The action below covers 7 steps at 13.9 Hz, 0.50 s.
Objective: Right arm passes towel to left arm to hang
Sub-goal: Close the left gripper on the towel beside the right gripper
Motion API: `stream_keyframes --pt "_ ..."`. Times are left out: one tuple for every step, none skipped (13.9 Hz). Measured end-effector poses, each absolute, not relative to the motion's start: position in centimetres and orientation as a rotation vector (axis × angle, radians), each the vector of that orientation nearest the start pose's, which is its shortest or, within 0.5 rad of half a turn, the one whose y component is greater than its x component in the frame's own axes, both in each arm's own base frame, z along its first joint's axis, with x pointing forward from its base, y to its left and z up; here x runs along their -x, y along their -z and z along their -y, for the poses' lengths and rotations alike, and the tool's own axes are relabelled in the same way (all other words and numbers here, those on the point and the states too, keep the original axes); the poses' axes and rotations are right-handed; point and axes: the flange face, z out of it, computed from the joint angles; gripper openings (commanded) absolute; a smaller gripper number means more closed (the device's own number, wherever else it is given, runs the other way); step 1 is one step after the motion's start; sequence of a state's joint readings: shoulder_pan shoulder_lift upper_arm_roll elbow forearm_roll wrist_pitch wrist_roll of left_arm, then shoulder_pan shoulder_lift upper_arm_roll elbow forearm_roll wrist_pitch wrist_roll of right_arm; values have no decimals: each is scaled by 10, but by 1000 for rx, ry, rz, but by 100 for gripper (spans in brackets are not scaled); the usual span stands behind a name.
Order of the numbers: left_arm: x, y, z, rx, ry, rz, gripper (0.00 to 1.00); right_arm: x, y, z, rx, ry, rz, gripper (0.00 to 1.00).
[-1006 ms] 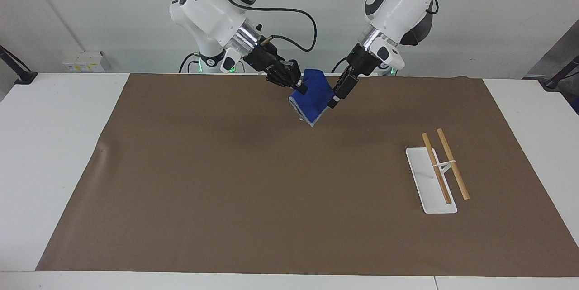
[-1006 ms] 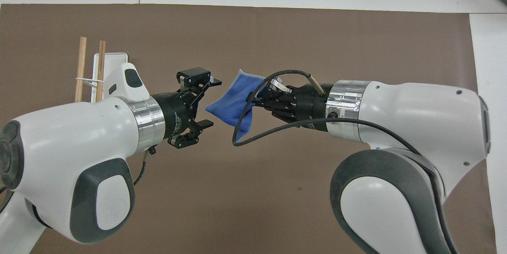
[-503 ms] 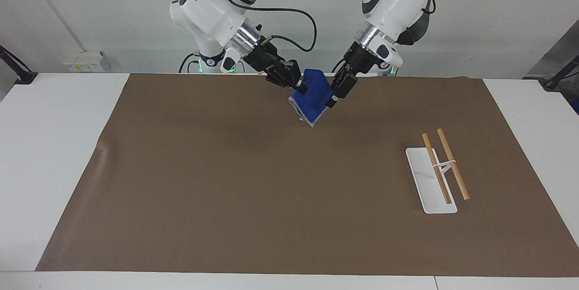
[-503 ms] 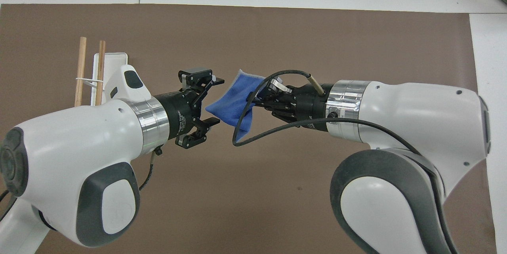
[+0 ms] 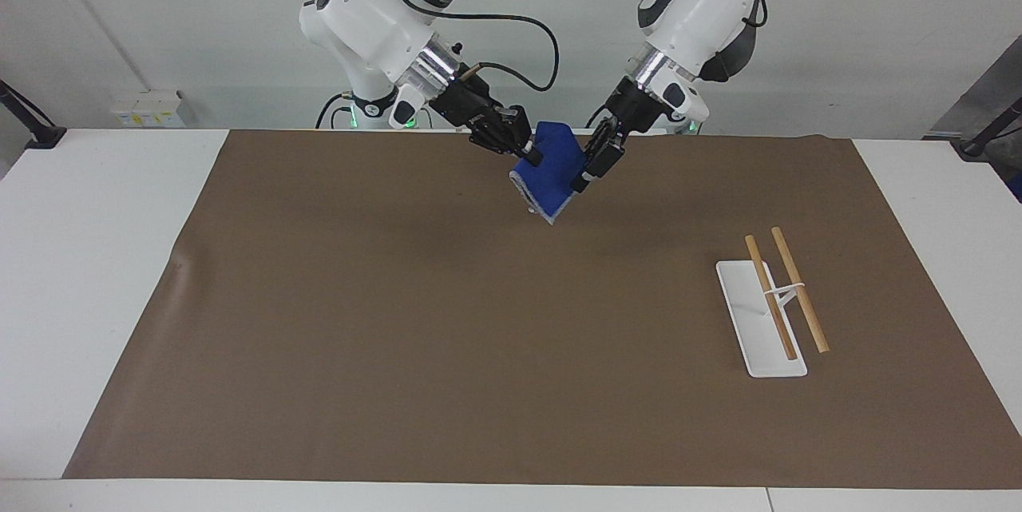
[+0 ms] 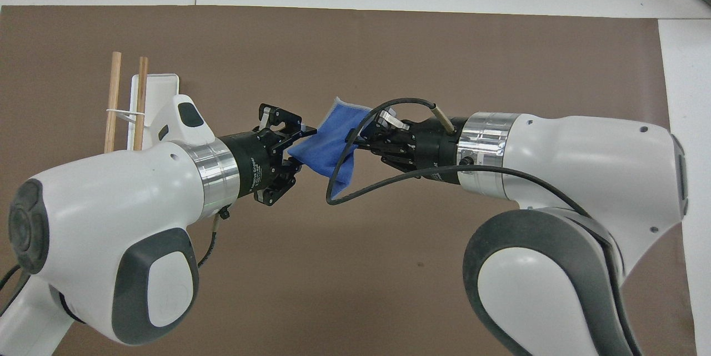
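Right tool pinches towel (image 5: 552, 172) (aloft over mat).

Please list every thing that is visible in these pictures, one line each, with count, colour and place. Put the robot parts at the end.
Small cloth towel: one, royal blue with pale edging, in the air between both claws.
Wooden bars: two, light brown, on the white stand.
Flat plastic stand base: one, white, toward the left arm's end.
Paper-like table cover: one, brown, across the white table.
Right claw: one, black, shut on the towel.
Left claw: one, black, fingers around the towel's edge.
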State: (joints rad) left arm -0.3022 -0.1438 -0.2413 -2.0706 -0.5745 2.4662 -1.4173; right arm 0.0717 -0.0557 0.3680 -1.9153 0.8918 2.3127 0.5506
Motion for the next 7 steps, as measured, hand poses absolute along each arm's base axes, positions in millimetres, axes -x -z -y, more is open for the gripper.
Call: stream_keyframes --pt "-473 -550 292 -2037 82 -1392 1 -521 -570 -267 2182 12 -652 0" --pt "-472 -548 292 -2053 74 -1370 0 -521 -570 -267 2182 12 -652 0" --pt "-472 -548 293 -2066 67 -1352 0 -521 -570 -267 2182 12 -652 0" --pt "-472 -548 293 -2072 64 -1343 0 -521 -570 -267 2182 12 -652 0" --pt "-472 -548 293 -2075 62 -1338 0 -521 -570 -267 2182 12 -652 3" --pt "-472 -548 293 -2077 60 -1335 0 -521 -570 -267 2182 12 -652 41" --pt "-471 -548 293 -2079 59 -1330 0 -521 -570 -267 2182 12 -652 60"
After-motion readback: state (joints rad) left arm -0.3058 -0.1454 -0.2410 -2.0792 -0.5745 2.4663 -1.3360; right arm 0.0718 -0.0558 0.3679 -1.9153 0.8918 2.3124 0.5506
